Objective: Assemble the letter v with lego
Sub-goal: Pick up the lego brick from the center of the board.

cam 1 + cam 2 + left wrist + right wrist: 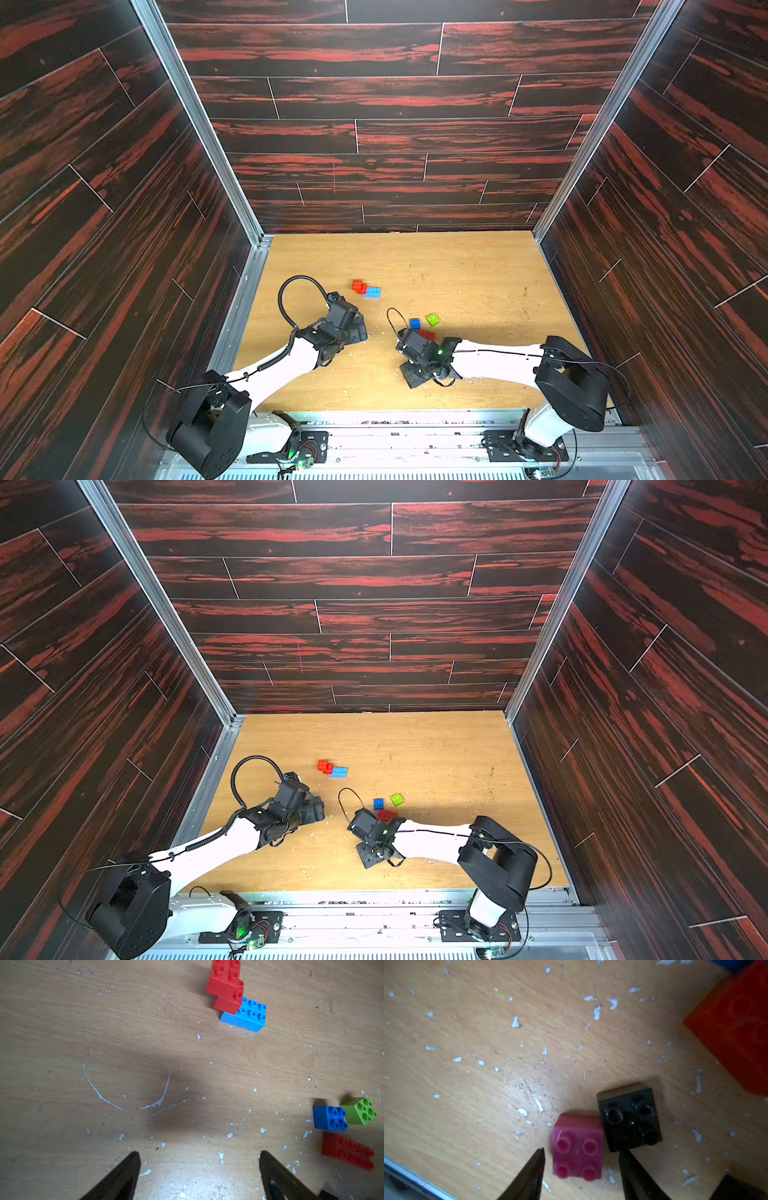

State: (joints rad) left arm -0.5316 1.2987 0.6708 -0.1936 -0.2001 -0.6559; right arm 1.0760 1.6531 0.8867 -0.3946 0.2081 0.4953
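Note:
The lego lies scattered on the wooden table (478, 270). Two red bricks (225, 985) sit stepped on a light blue oblong brick (247, 1016); this stack (363, 289) is in both top views. A blue brick (414, 323), a lime green brick (432, 319) and a red oblong brick (427, 334) lie close together near mid-table. My left gripper (199, 1154) is open over bare wood, short of the stack. My right gripper (581, 1151) straddles a pink brick (578, 1147) with a gap showing on each side. A black brick (631, 1118) touches the pink one's corner.
Dark wood-patterned walls close the table in on three sides, and a metal rail (395, 419) runs along the front edge. White flecks and scratch marks (124, 1103) cover the wood. My right arm (498, 359) hides the pink and black bricks in both top views.

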